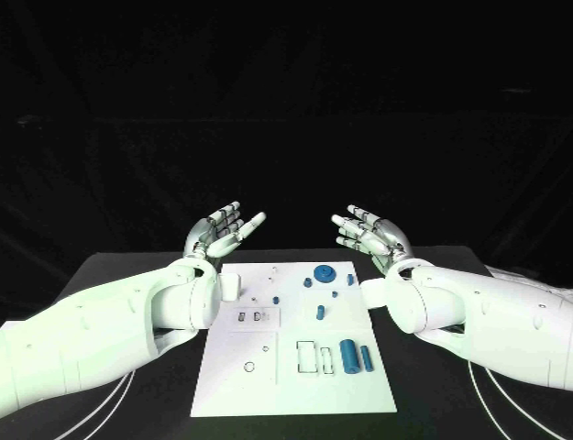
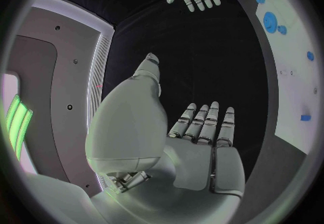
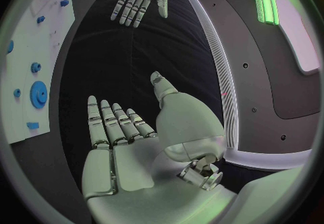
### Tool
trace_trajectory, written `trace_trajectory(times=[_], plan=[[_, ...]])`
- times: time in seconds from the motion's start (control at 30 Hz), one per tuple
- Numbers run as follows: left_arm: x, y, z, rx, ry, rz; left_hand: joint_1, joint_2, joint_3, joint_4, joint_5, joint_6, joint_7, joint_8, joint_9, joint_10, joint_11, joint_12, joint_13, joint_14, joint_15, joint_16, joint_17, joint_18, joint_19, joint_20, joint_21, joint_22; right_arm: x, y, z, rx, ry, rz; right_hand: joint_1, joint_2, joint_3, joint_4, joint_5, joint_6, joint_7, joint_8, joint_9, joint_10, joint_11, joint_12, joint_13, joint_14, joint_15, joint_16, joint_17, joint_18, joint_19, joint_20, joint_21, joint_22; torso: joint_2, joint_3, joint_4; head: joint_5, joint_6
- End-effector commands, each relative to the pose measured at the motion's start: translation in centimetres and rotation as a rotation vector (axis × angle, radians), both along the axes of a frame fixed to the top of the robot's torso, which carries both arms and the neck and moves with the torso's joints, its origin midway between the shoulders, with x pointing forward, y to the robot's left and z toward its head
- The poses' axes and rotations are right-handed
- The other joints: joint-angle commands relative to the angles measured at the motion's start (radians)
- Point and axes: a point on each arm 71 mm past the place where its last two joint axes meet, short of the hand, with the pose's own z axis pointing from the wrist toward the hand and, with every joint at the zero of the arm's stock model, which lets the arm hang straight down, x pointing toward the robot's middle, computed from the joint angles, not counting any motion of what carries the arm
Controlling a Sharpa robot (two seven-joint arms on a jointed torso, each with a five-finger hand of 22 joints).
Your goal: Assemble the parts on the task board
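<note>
No part is yet picked up: the left hand (image 1: 224, 229) and right hand (image 1: 369, 232) hover empty, fingers spread, above the far edge of the task board (image 1: 262, 390) mid-surface, so next seemingly comes reaching for a blue cylinder (image 1: 349, 355) near its right edge.

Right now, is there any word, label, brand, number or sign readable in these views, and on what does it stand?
None can be read.
Task board: only outlines and blue parts, no lettering legible.
Left robot hand and right robot hand: both open and raised, no markings visible.
</note>
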Motion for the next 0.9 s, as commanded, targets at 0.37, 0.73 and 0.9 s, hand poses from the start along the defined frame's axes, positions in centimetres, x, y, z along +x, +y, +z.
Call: trace_trajectory(times=[0.37, 0.73, 0.9], plan=[[0.0, -0.5, 0.0, -0.039, 0.015, -0.067, 0.086, 0.122, 0.108, -0.006, 0.001, 0.363, 0.106, 0.064, 0.031, 0.498, 0.035, 0.072, 0.035, 0.476, 0.019, 0.111, 0.049, 0.119, 0.457, 0.014, 0.142, 0.069, 0.9, 1.5, -0.2, -0.047, 0.044, 0.33, 0.174, -0.002, 0.075, -0.154, -0.006, 0.612, 0.086, 0.069, 0.037, 0.634, -0.075, 0.087, 0.024, 0.621, -0.095, 0.092, 0.025, 0.101, 0.437, -0.03, 0.169, 0.054, 0.0, -0.0001, 0.0002, 0.0, 0.0], [-1.0, 1.1, 1.2, -0.069, -0.044, -0.111, 0.086, 0.161, 0.099, -0.06, -0.001, 0.533, 0.084, 0.074, 0.031, 0.626, 0.004, 0.077, 0.03, 0.634, -0.026, 0.14, 0.073, 0.136, 0.65, -0.021, 0.208, 0.088, 2.5, -1.0, 3.3, -0.451, -0.266, 0.223, 0.161, -0.014, 0.106, -0.175, -0.012, 0.647, 0.077, 0.051, 0.034, 0.673, -0.085, 0.062, 0.024, 0.676, -0.109, 0.083, 0.026, 0.1, 0.472, -0.047, 0.184, 0.052, 0.063, -0.0119, 0.0338, -0.029, 0.011], [-1.5, 1.1, 1.7, -0.08, -0.043, -0.13, 0.086, 0.169, 0.096, -0.075, -0.001, 0.543, 0.083, 0.067, 0.03, 0.635, 0.002, 0.07, 0.03, 0.649, -0.029, 0.135, 0.078, 0.136, 0.664, -0.024, 0.205, 0.084, 2.8, -1.0, 4.1, -0.538, -0.308, 0.233, 0.163, -0.022, 0.126, -0.191, -0.013, 0.663, 0.075, 0.042, 0.035, 0.693, -0.09, 0.049, 0.025, 0.713, -0.122, 0.082, 0.03, 0.1, 0.529, -0.067, 0.224, 0.067, 0.083, -0.0154, 0.0389, -0.033, 0.017]])
